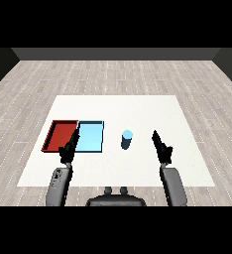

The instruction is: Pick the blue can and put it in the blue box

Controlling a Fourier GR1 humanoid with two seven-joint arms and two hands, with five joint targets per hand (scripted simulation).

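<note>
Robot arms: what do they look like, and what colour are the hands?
Each arm is a smooth, rounded grey forearm, like a thick tube. At its end sits a black hand: the left hand and the right hand match, each with slim black fingers. No cables show, but the left forearm has a few small dark marks.

Only one view is given, taken from head height and aimed down and forward across the table (138,106). The whole tabletop is taken in, with grey plank floor (113,74) seen round it and a dark wall at the far end, so it's not a close shot. Both forearms are caught coming in from the lower corners. No second view is given, so nothing is shared.
</note>
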